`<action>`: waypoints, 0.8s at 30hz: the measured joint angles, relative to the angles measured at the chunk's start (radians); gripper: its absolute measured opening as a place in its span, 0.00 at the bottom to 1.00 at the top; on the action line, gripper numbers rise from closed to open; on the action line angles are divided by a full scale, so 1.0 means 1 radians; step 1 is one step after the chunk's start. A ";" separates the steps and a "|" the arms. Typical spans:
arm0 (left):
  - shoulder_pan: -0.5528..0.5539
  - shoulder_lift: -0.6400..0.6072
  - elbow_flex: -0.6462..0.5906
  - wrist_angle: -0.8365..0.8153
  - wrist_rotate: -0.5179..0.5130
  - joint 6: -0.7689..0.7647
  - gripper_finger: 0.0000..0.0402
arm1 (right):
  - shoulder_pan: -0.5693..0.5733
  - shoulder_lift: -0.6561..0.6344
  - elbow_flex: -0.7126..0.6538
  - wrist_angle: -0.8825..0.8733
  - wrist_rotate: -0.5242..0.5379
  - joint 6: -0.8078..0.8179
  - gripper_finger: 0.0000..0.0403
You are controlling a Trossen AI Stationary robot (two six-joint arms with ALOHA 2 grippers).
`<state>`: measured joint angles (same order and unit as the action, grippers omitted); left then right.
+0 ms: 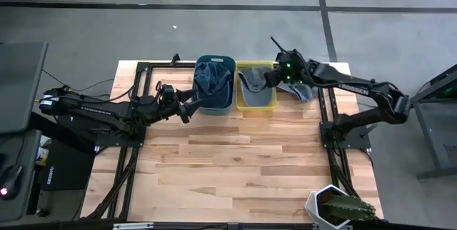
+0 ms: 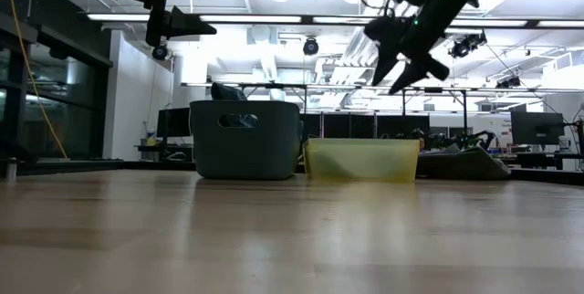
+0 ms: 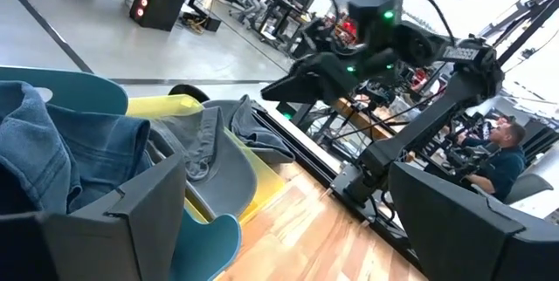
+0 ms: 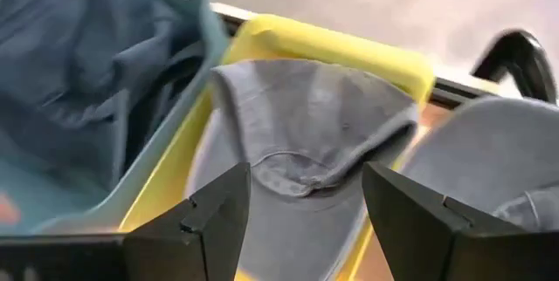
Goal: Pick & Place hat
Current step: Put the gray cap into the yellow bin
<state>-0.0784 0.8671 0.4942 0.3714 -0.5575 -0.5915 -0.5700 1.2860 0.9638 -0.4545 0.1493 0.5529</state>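
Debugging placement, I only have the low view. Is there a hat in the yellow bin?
Observer: Yes. A grey hat lies inside the yellow bin, seen from the high view.
Operator: Right gripper holding anything?
Observer: No. The right gripper is open above that hat, nothing between its fingers.
Operator: Anything in the blue bin?
Observer: Blue denim hats fill the blue bin.
Operator: More hats outside?
Observer: One more grey hat lies on the table just right of the yellow bin.
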 joint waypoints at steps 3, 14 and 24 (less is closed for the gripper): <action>0.000 0.000 0.000 -0.003 0.000 -0.009 0.85 | 0.037 -0.025 0.000 -0.001 0.000 -0.063 0.54; 0.000 0.000 0.000 -0.008 0.012 -0.015 0.85 | 0.216 -0.050 0.000 -0.131 0.029 -0.239 0.54; 0.000 0.000 0.000 -0.008 0.024 -0.016 0.85 | 0.391 -0.050 0.000 -0.372 0.231 -0.269 0.54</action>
<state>-0.0786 0.8670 0.4942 0.3636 -0.5339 -0.6077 -0.1789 1.2362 0.9638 -0.8265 0.3805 0.2842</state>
